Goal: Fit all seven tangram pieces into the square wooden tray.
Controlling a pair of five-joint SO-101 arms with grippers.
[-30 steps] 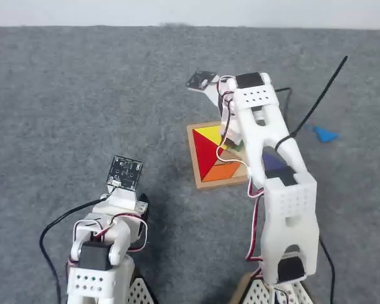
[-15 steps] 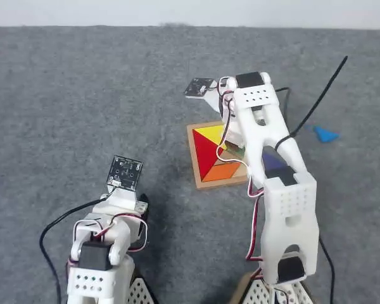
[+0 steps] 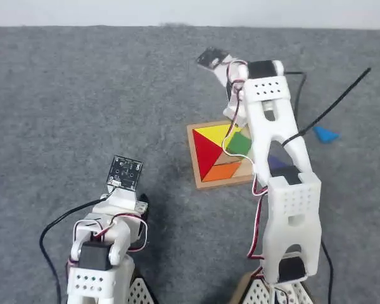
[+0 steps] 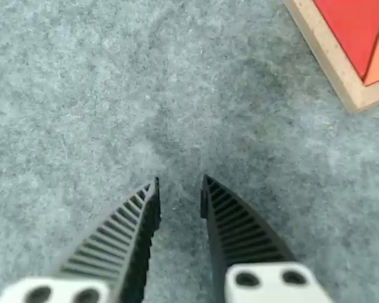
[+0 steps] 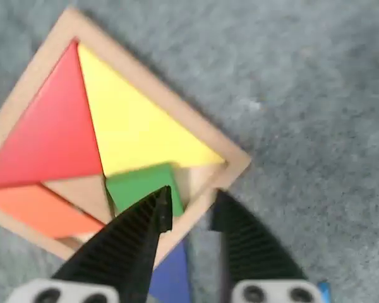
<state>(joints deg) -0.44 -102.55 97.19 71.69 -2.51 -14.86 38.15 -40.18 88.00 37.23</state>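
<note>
Both empty: left fingers (image 4: pixel 132 227) apart over fuzzy carpet (image 4: pixel 82 95), right fingers (image 5: pixel 126 246) apart over wooden tray (image 5: pixel 237 163)

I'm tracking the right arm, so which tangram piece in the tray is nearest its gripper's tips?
The green piece, right at the tips of the right gripper; the yellow piece, red piece and orange piece lie farther off.

Grey carpeted surface (image 3: pixel 82 95) below a pale wall strip (image 3: pixel 177 12).
</note>
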